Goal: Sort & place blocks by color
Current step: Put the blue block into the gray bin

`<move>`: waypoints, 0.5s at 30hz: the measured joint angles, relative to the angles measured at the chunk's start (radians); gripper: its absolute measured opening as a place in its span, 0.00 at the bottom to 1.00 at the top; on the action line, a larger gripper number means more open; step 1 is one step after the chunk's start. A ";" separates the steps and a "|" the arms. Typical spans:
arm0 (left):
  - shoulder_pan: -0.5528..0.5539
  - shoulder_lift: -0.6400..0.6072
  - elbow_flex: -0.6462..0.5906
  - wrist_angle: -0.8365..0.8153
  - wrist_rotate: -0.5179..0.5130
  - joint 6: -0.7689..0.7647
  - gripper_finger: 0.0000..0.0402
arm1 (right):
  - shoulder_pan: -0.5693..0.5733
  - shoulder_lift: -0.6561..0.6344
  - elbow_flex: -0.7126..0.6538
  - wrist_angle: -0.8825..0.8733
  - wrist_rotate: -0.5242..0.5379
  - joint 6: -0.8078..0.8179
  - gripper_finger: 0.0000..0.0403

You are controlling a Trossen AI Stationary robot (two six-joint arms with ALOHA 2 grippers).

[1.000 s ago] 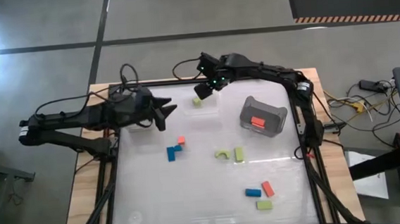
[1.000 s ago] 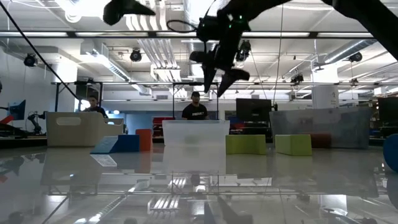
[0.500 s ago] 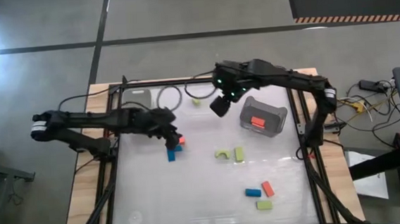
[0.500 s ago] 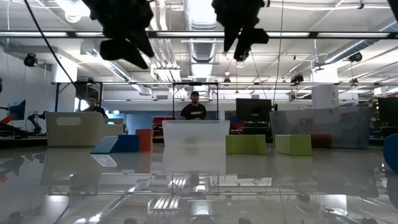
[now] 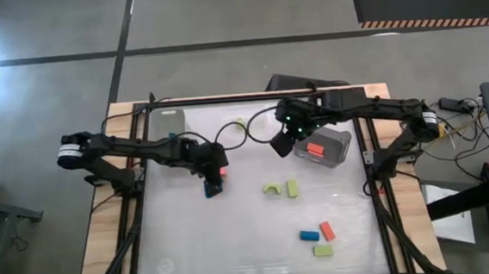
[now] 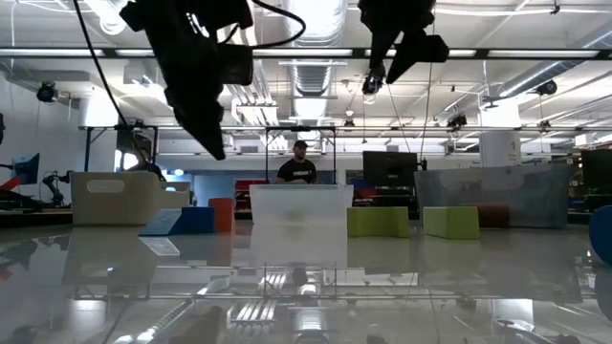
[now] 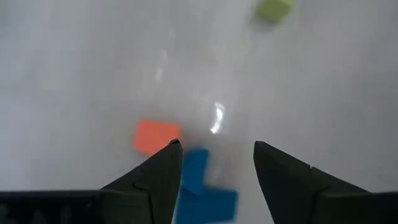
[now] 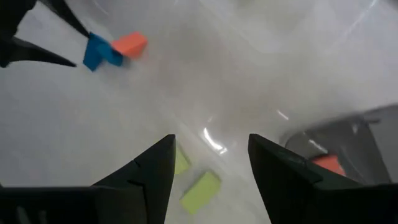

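Note:
My left gripper (image 7: pixel 216 149) hangs open just above a blue block pair (image 7: pixel 199 183) and a red-orange block (image 7: pixel 155 135) at the table's left middle; seen from above it is (image 5: pixel 215 174) over the blue blocks (image 5: pixel 212 188). My right gripper (image 8: pixel 211 146) is open and high over the table, beside the grey bin (image 5: pixel 335 139), which holds a red-orange block (image 5: pixel 314 149). A green arch (image 5: pixel 271 189) and a green brick (image 5: pixel 292 188) lie flat mid-table. Blue (image 5: pixel 309 235), red-orange (image 5: pixel 327 230) and green (image 5: pixel 323 251) blocks lie toward the near right.
A clear bin at the far middle holds one green block (image 5: pixel 240 123). An opaque grey-beige bin (image 5: pixel 167 121) stands at the far left. Black frame rails run along the table's edges. In the low view, people stand in the room behind the table.
My left gripper has come down and toward the near edge, tipping to point downward over the blue and red-orange blocks. My right gripper has swung away from the far clear bin toward the table's right, to beside the grey bin; the green block stays in the clear bin.

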 joint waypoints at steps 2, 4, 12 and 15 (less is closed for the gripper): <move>-0.009 0.003 0.000 -0.033 0.035 0.009 0.46 | 0.010 -0.020 -0.034 0.009 -0.001 0.030 0.48; -0.017 0.005 0.000 -0.081 0.041 0.029 0.46 | 0.017 -0.035 -0.062 0.009 -0.002 0.055 0.48; -0.016 0.003 -0.097 0.014 0.037 0.082 0.46 | 0.028 -0.039 -0.095 0.023 -0.001 0.081 0.48; -0.016 0.009 -0.138 0.056 0.021 0.058 0.46 | 0.028 -0.039 -0.099 0.049 -0.001 0.081 0.48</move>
